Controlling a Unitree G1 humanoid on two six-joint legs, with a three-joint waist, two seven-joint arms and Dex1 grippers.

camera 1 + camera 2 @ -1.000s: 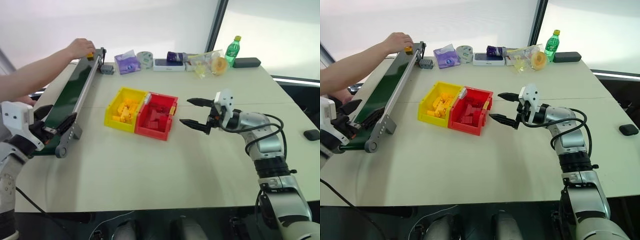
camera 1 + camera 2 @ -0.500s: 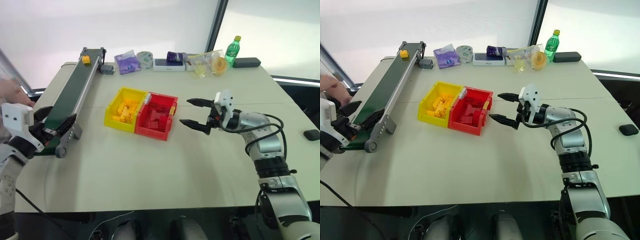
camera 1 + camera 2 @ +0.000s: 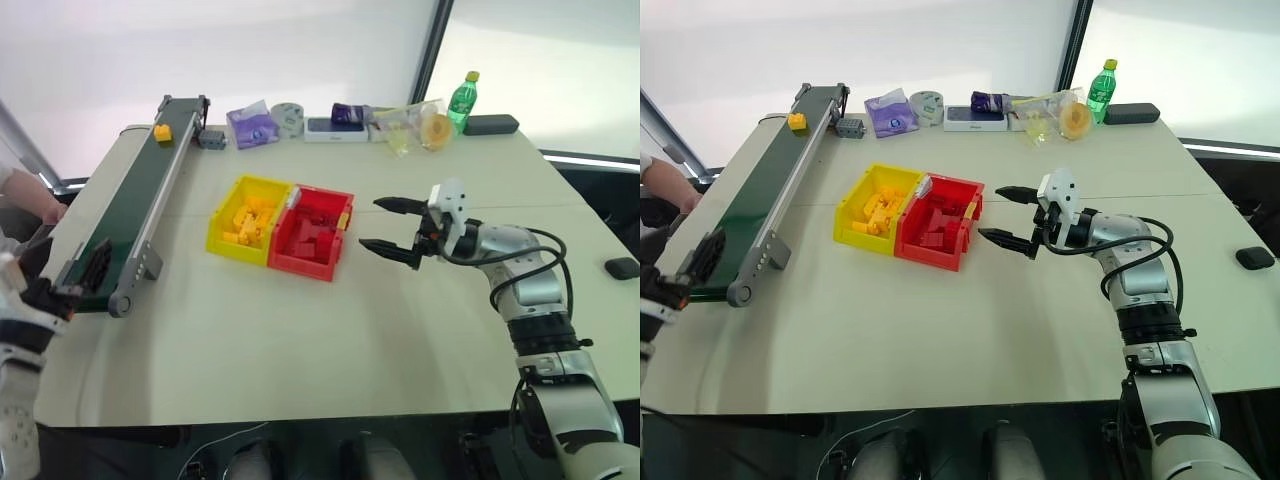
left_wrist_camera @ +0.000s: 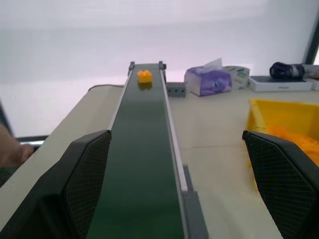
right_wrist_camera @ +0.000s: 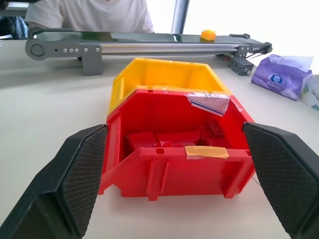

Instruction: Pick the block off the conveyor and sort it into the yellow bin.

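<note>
Beige table (image 3: 300, 330) before bright windows (image 3: 250, 50) carries the conveyor (image 3: 135, 205); both end effectors gape empty.

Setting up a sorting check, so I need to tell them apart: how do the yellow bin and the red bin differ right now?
The yellow bin holds a heap of yellow bricks; the red bin holds red ones. The yellow bin sits nearer the conveyor, the red bin nearer the right gripper. The red bin carries tape strips on its rim; I see none on the yellow bin. Both are same-shaped trays, standing side by side and touching.
</note>
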